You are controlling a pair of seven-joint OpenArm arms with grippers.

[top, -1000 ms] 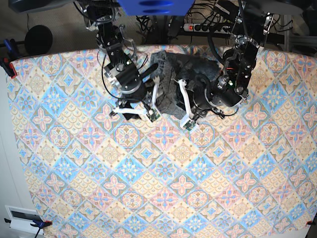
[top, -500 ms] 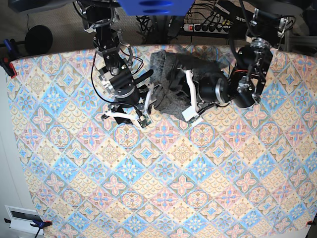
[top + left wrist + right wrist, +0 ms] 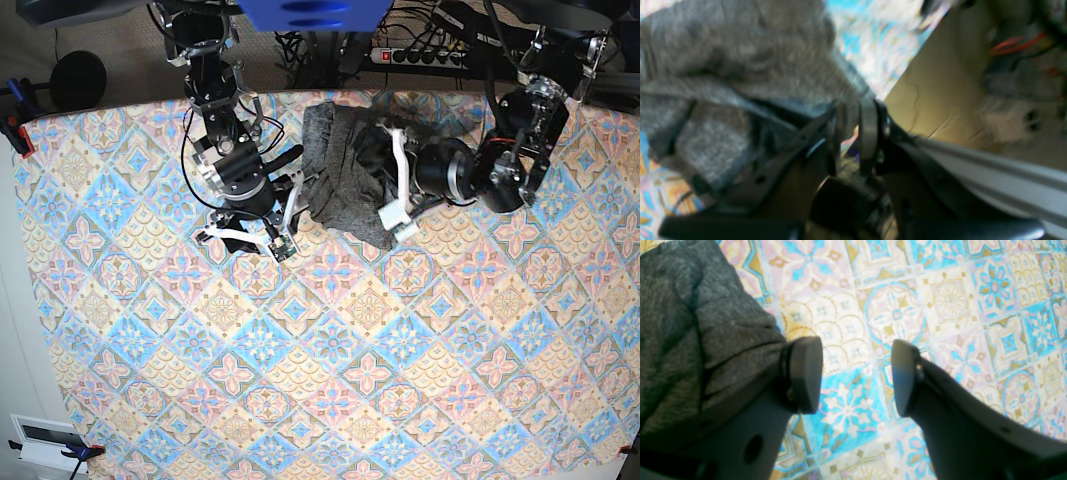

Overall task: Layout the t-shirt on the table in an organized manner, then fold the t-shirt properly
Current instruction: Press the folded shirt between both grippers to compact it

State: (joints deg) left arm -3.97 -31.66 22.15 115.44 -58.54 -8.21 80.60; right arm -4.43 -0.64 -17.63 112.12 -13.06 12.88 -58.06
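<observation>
The dark-grey t-shirt (image 3: 335, 175) lies bunched at the back middle of the table (image 3: 300, 350). My left gripper (image 3: 378, 150) reaches into it from the right. In the left wrist view the left gripper (image 3: 850, 133) is shut on a pinched fold of the t-shirt (image 3: 740, 50), which runs down between its fingers. My right gripper (image 3: 272, 205) stands just left of the shirt. In the right wrist view the right gripper (image 3: 855, 376) is open over bare table (image 3: 940, 306), and the t-shirt (image 3: 690, 323) lies against the outer side of its left finger (image 3: 805, 373).
A power strip (image 3: 420, 55) and cables lie behind the table's back edge. Clamps (image 3: 15, 125) hold the cloth at the left edge. A white box (image 3: 45, 440) sits off the near-left corner. In the left wrist view, tan floor (image 3: 940, 83) shows past the table edge.
The left arm has drawn back to the right with shirt fabric in its grip. The right arm has barely moved, just left of the shirt, staying open.
</observation>
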